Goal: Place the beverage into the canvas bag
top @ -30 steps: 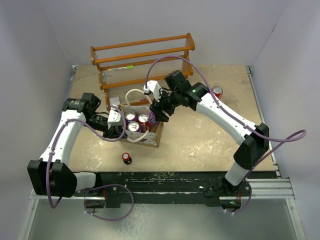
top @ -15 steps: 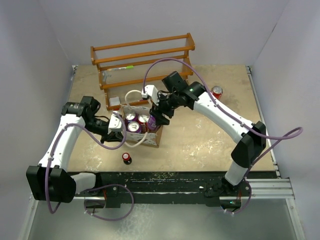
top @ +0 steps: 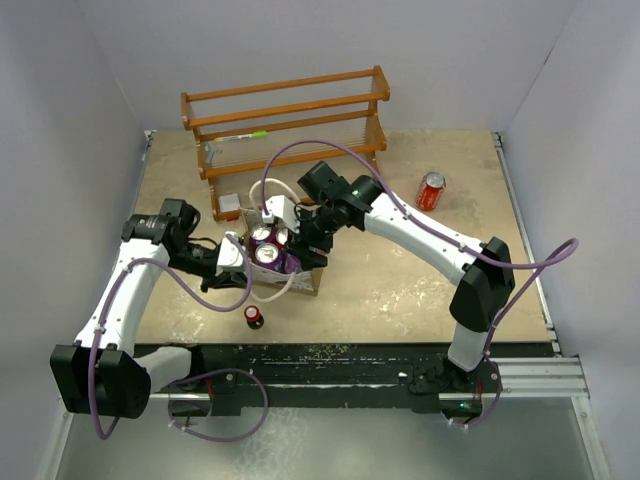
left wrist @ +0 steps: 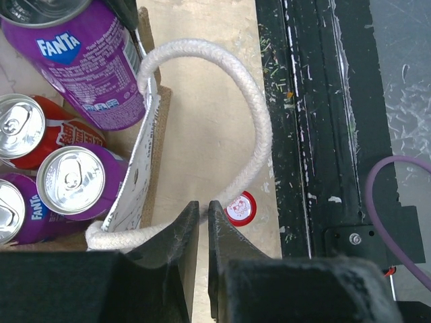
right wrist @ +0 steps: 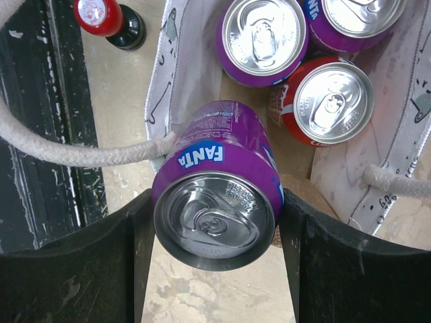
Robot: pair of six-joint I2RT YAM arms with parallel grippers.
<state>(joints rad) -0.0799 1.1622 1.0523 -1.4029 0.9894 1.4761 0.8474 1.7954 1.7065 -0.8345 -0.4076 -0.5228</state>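
Right wrist view showed my right gripper (right wrist: 214,232) clamped on the purple Fanta can (right wrist: 215,182), now swung across over the canvas bag (right wrist: 178,54) rim ahead of my fingers, beside three cans (right wrist: 266,33) inside. My left gripper (left wrist: 200,225) sat nearly closed against the rope handle (left wrist: 261,141), with the small bottle on the table (left wrist: 209,101) beyond.

The Fanta can (right wrist: 214,205) is purple, with white lettering on a blue badge and a silver top. The canvas bag (right wrist: 397,134) is white with a dark speckled print and tan inside, and its rope handle (left wrist: 252,134) is off-white. The cola can (right wrist: 323,101) is red and white. The small bottle (top: 254,317) is dark with a red cap. The table (top: 420,270) is mottled beige, and the wooden rack (top: 285,125) is orange-brown.
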